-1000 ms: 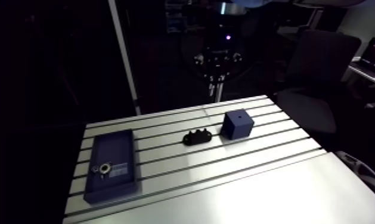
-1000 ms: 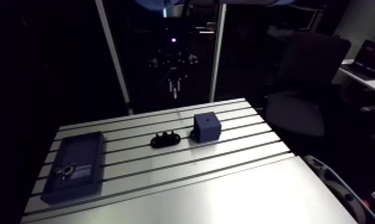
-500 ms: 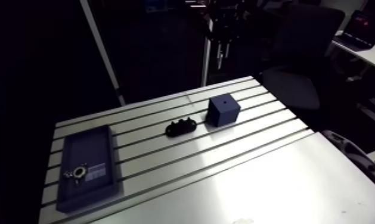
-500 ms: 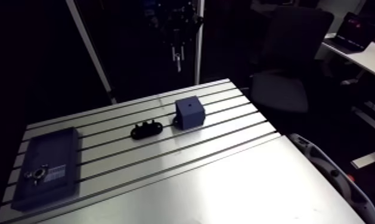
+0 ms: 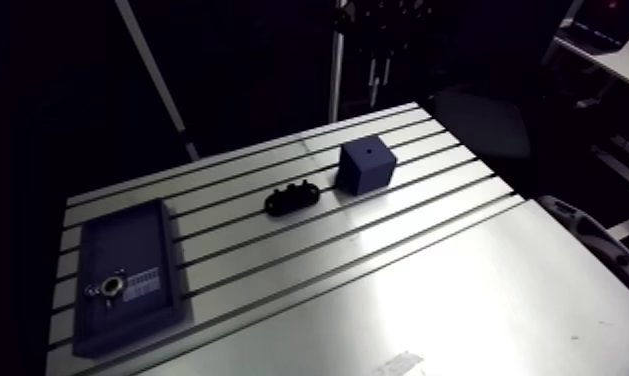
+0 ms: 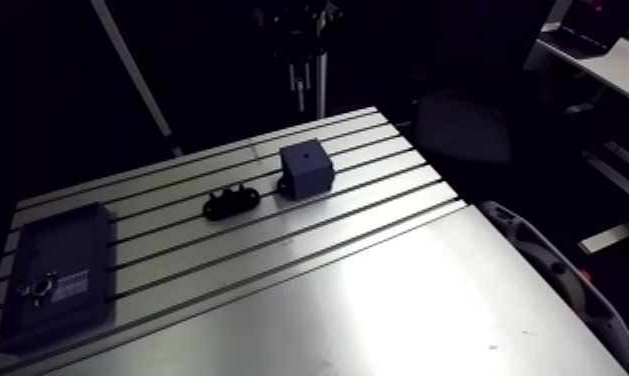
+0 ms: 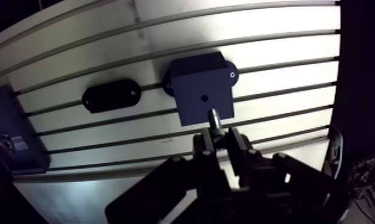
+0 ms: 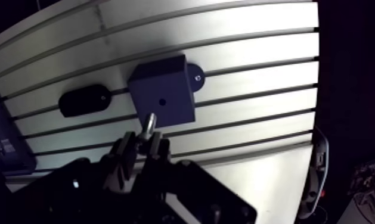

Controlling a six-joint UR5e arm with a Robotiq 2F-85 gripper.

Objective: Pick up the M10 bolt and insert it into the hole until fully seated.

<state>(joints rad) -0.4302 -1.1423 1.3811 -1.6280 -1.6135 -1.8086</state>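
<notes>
Fixtures sit spread across the slotted table [image 5: 458,290] in the arm view: a dark blue block [image 5: 367,170], a black oval piece [image 5: 292,199] just beside it, a blue tray [image 5: 126,275] well apart, presumably leaving approach room. From the wrist view, the gripper [image 7: 216,134] is clamped on the M10 bolt [image 7: 214,119], held lengthwise so its free end points near the block's top hole [image 7: 204,97], not yet entered.

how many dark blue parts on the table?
2. A dark blue cube block with a top hole, next to the black oval piece; a dark blue flat rectangular tray at the opposite end of the aluminium table, carrying a small metal part. None look hidden.
</notes>
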